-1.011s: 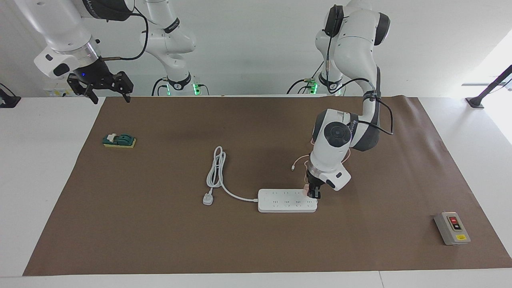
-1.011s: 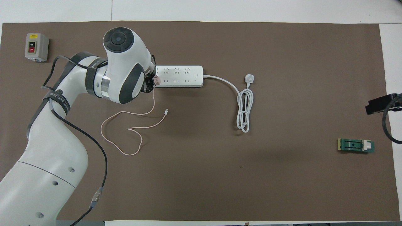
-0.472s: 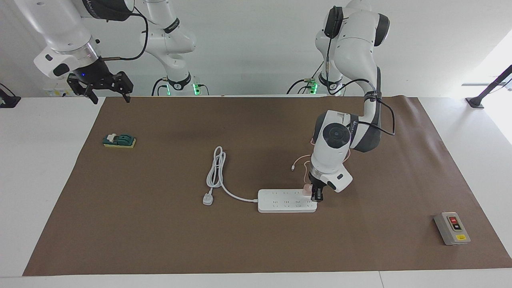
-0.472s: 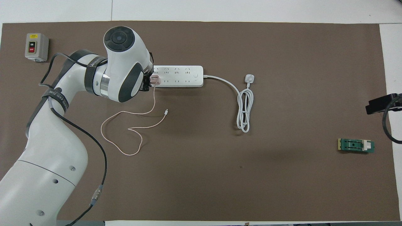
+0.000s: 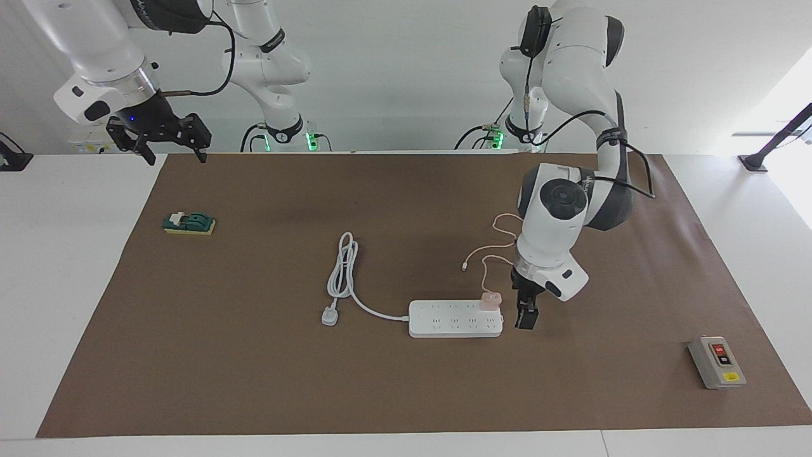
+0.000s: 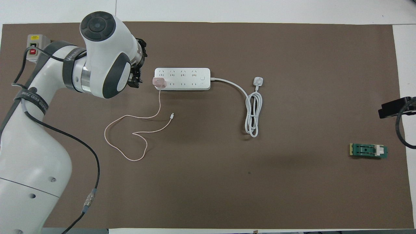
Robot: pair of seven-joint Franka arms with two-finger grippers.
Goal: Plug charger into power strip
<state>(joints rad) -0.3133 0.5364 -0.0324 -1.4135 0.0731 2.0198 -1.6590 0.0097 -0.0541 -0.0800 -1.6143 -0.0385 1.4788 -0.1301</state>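
Our left gripper (image 5: 526, 315) hangs empty, fingers apart, just beside the power strip (image 5: 454, 318). The charger (image 5: 490, 300) sits on the strip's nearest end; it looks light and rigid, best gripped by its flat sides. Our right gripper (image 5: 170, 142) waits, open.

Power strip (image 5: 455, 318): long flat white bar with rounded corners, two rows of sockets, lying flat on the brown mat, long side running across the table. Thick white cord (image 6: 252, 107) leaves the end toward the right arm's end, doubles into a loop nearer the robots, ends in a white plug (image 5: 329, 315).

Charger (image 5: 490, 301): small pale pink cube, upright on the strip's end toward the left arm's end, apparently seated in a socket. Thin pink cable (image 6: 136, 130) trails nearer the robots in loose curves.
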